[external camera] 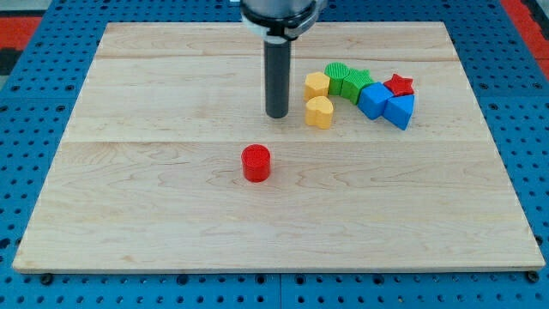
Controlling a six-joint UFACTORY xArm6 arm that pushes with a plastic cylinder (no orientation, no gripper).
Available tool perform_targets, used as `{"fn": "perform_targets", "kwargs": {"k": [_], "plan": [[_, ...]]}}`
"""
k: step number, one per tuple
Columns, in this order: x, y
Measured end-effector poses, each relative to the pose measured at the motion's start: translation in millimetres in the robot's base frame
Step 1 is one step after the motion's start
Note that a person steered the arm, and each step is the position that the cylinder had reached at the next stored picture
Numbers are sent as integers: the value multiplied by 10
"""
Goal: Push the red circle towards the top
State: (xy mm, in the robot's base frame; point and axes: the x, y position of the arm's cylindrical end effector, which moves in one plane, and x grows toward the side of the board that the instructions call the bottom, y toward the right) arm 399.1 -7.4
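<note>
**Approach phase: tip not yet behind the red circle**

My tip [277, 114] rests on the board above centre, towards the table's top edge. It touches no block and pushes nothing; as a plain rod it has no opening and holds nothing. A yellow block [319, 112] lies just beside it toward the right edge, apart from it.

The red circle [256, 163] stands alone near the board's centre, below the tip and slightly toward the left edge, well apart from every other block.

Judged step: positioning. The tip is on the top side of the red circle, so a push from here would drive it toward the bottom edge. The next move calls for a detour around the circle to its bottom side, then a straight stroke toward the top edge.

Open room: the wooden board [154, 215] is bare on the circle's left, right and bottom sides, so either detour appears free. The path toward the top edge is also open. The cluster near the top-right corner, a second yellow block [316, 84], 2 green blocks [347, 79], 2 blue blocks [386, 105] and a red star [398, 84], lies to the right of that path; a stroke drifting right risks contact with it.
</note>
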Motion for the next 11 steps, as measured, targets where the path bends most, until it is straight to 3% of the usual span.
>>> {"fn": "perform_targets", "kwargs": {"k": [1, 2, 3, 4, 6, 7, 9, 10, 11], "plan": [[288, 155], [259, 520], [-38, 688], [108, 736], [1244, 401], [1173, -90], [471, -272], [592, -600], [264, -706]]}}
